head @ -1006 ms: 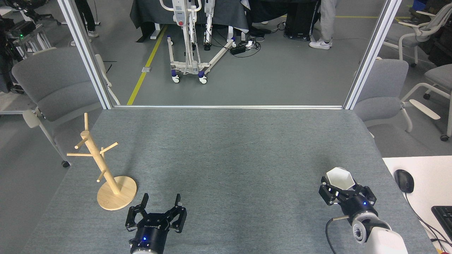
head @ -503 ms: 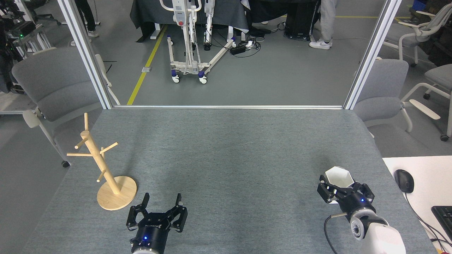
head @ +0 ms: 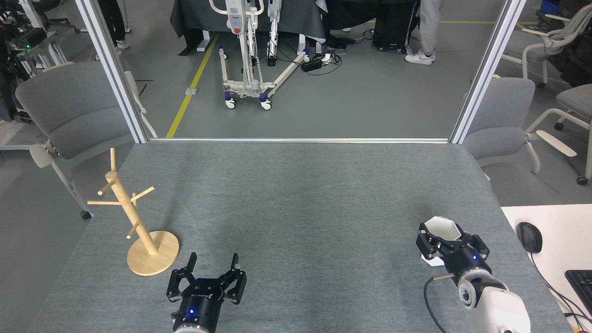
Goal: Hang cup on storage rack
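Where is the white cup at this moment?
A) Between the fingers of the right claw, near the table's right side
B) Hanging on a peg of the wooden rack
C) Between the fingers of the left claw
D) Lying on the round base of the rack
A: the cup sits within the right claw, far across the table from the storage rack, whose pegs are bare.

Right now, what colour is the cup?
White, matte and plain; the head view shows the cup in the right end effector.
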Motion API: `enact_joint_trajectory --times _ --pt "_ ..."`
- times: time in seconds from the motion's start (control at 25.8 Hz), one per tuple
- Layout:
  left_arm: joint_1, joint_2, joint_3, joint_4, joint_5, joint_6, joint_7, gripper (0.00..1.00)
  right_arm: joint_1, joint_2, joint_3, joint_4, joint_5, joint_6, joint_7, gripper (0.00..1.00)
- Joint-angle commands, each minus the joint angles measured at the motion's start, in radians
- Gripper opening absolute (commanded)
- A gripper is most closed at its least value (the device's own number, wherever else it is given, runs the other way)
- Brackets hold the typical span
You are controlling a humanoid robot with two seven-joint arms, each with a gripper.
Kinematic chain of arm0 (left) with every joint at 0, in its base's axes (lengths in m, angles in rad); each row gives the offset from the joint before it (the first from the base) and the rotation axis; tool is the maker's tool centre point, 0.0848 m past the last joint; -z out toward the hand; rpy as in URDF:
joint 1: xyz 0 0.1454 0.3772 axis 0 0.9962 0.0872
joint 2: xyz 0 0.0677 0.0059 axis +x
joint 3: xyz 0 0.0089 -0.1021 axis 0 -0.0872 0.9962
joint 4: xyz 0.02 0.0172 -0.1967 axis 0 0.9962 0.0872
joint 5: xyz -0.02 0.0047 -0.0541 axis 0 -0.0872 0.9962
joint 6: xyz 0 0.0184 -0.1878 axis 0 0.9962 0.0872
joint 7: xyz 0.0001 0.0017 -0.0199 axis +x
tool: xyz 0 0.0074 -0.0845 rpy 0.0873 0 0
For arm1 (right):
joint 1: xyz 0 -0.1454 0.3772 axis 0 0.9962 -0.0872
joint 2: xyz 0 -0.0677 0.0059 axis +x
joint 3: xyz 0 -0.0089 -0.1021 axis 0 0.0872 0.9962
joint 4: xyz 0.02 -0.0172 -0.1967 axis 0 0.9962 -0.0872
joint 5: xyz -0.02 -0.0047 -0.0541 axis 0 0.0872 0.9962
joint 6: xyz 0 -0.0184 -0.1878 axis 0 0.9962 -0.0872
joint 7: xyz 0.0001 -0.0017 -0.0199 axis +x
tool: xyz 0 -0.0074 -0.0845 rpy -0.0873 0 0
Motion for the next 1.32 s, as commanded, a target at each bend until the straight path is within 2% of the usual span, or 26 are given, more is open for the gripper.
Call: enact_joint_trajectory --times 0.0,0.04,0.08,0.23,0.35,0.43,0.85,0.93,1.16,1.28 --pt "0.000 -0.001 -0.001 0.003 0.000 0.000 0.000 1.00 -0.003 -0.001 0.002 0.001 0.008 0.000 -0.007 0.79" --pt "0.000 -0.001 -0.001 0.003 0.000 0.000 0.000 1.00 -0.003 -0.001 0.002 0.001 0.013 -0.001 -0.007 0.73" --pt "0.000 -0.001 -0.001 0.003 0.000 0.000 0.000 0.99 -0.003 -0.001 0.002 0.001 0.017 -0.006 -0.007 0.72" --pt "-0.003 -0.001 0.001 0.009 0.000 -0.002 -0.001 1.00 -0.003 0.002 0.002 0.001 0.017 -0.007 -0.005 0.84" --pt "-0.009 0.001 -0.001 0.009 0.000 -0.002 0.000 1.00 -0.003 0.004 0.000 0.001 0.017 -0.007 -0.007 0.87" --pt "-0.009 0.001 -0.001 0.009 0.000 -0.005 0.000 1.00 -0.002 0.006 0.000 0.001 0.017 -0.003 -0.005 0.93" --pt "-0.011 -0.002 -0.004 0.001 0.002 -0.013 -0.001 1.00 0.008 0.007 0.000 0.005 0.021 -0.006 -0.007 0.95" --pt "-0.011 -0.002 -0.007 -0.002 0.002 -0.013 -0.001 1.00 0.008 0.007 0.000 0.005 0.021 -0.009 -0.007 0.89" --pt "-0.012 -0.002 -0.009 -0.006 0.002 -0.013 -0.001 1.00 0.009 0.002 0.002 0.005 0.022 -0.035 -0.007 0.39" --pt "-0.011 -0.002 -0.009 -0.005 0.000 -0.011 -0.001 1.00 0.009 0.001 0.000 0.005 0.022 -0.084 -0.007 0.26"
